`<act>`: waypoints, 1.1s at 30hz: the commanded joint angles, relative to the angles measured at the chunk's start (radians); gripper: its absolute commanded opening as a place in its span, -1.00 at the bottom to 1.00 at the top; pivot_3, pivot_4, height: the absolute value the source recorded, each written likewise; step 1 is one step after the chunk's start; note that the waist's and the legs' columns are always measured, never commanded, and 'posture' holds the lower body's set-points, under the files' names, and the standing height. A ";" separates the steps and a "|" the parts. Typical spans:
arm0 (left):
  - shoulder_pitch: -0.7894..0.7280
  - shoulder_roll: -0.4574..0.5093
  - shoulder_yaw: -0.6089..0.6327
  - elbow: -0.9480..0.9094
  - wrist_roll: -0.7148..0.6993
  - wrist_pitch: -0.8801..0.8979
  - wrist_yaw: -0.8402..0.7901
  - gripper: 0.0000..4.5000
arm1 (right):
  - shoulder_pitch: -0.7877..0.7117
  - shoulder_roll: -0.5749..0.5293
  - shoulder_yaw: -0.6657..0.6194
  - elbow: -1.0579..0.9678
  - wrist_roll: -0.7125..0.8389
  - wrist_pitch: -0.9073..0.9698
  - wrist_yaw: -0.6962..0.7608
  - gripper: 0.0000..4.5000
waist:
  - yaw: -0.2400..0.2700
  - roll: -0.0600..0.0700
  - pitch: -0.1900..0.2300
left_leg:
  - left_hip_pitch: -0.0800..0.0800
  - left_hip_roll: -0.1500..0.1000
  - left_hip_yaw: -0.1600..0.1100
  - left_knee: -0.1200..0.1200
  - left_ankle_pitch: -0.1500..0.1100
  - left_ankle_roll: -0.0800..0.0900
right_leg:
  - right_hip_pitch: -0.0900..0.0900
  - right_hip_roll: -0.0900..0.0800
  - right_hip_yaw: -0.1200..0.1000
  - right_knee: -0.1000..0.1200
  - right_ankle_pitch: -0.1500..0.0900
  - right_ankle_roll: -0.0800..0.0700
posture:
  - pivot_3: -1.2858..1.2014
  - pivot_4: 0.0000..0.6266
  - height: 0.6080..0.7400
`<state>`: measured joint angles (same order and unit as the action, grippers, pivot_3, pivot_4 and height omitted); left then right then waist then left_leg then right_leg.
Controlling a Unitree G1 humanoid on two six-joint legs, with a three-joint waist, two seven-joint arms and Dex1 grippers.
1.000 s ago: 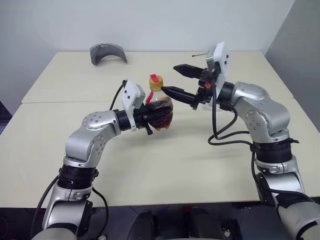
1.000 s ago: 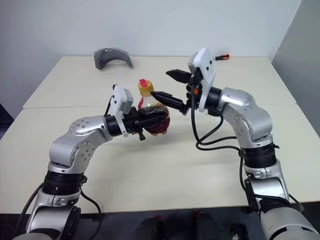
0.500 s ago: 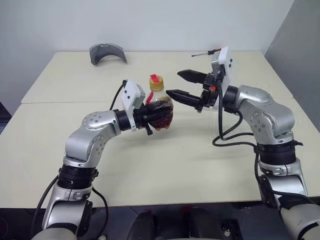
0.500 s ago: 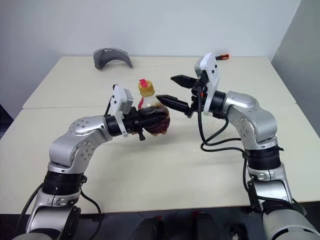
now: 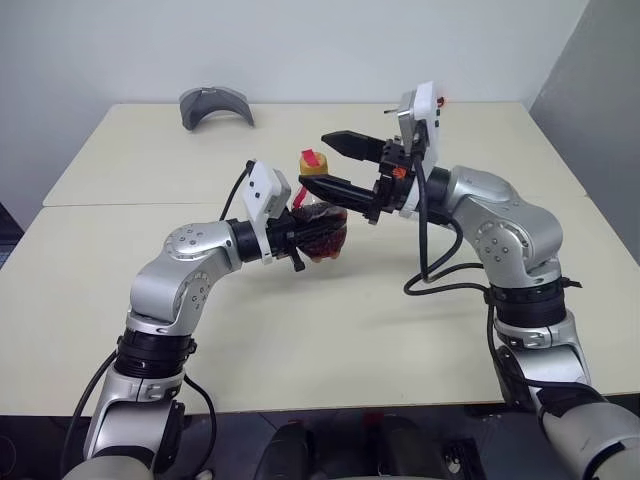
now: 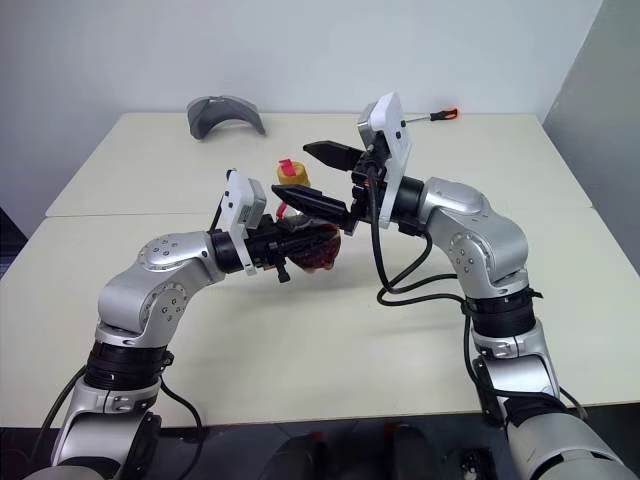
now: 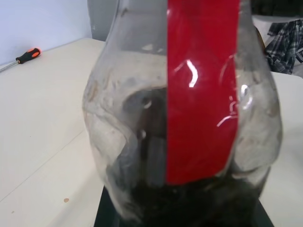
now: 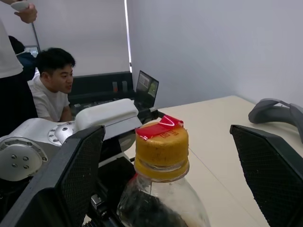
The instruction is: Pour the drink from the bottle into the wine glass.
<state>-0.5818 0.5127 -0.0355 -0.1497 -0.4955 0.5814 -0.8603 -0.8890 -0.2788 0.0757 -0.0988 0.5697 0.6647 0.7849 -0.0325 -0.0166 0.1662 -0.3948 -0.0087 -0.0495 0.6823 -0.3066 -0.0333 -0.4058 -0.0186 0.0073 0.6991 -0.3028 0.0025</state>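
The left tool (image 5: 300, 232) is clamped on the bulbous body of the bottle (image 5: 318, 225), holding it upright in the air above the desk (image 5: 330, 340), roughly over the middle of the near part of the surface. The drink (image 5: 322, 238) sits dark brown in the lower part of the bottle, with the clear upper part above it. In the left wrist view the bottle's body (image 7: 182, 127) is seen close up, with a red label strip (image 7: 201, 90) running down its side and the dark liquid low in it.

The right tool (image 5: 328, 163) stands with its two black fingers wide apart, one finger on each side of the bottle's yellow cap (image 5: 313, 163). The right wrist view shows the yellow cap (image 8: 161, 150) between the two fingers (image 8: 75, 179), with clear gaps on both sides, so neither finger touches it. A red strip end lies across the top of the cap.

On the far left part of the desk lies a grey curved object (image 5: 216, 105). An orange-handled screwdriver (image 6: 436, 115) lies near the far right edge. In the right wrist view a seated person (image 8: 49, 90) is in the background beyond the left arm.
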 commanded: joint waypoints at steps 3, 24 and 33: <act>-0.014 0.001 0.017 -0.047 -0.011 -0.015 0.000 -0.67 | -0.038 0.003 -0.001 0.011 -0.026 -0.042 -0.002 1.00 | 0.000 0.000 0.000 | 0.000 0.000 0.000 0.000 0.000 0.000 | 0.000 0.000 0.000 0.000 0.000 0.000 | 0.03 -0.52 1.00; -0.019 -0.010 0.013 -0.038 -0.009 -0.018 0.005 -0.67 | -0.037 -0.050 -0.048 0.037 -0.035 -0.033 -0.005 1.00 | 0.000 0.000 0.000 | 0.000 0.000 0.000 0.000 0.000 0.000 | 0.000 0.000 0.000 0.000 0.000 0.000 | 0.03 -0.52 1.00; -0.020 -0.007 0.016 -0.033 -0.009 -0.022 0.004 -0.67 | -0.002 -0.119 -0.063 0.025 -0.035 -0.029 0.019 1.00 | 0.001 0.000 0.000 | 0.000 0.000 0.000 0.000 0.000 0.000 | 0.000 0.000 0.000 0.000 0.000 0.000 | 0.03 -0.52 1.00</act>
<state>-0.5819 0.5054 -0.0356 -0.1497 -0.4939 0.5812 -0.8478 -0.8846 -0.3912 0.0374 -0.0500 0.5296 0.6419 0.8037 -0.0319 -0.0166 0.1662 -0.3950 -0.0087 -0.0492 0.6823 -0.3066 -0.0332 -0.4058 -0.0186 0.0075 0.6990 -0.3028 0.0025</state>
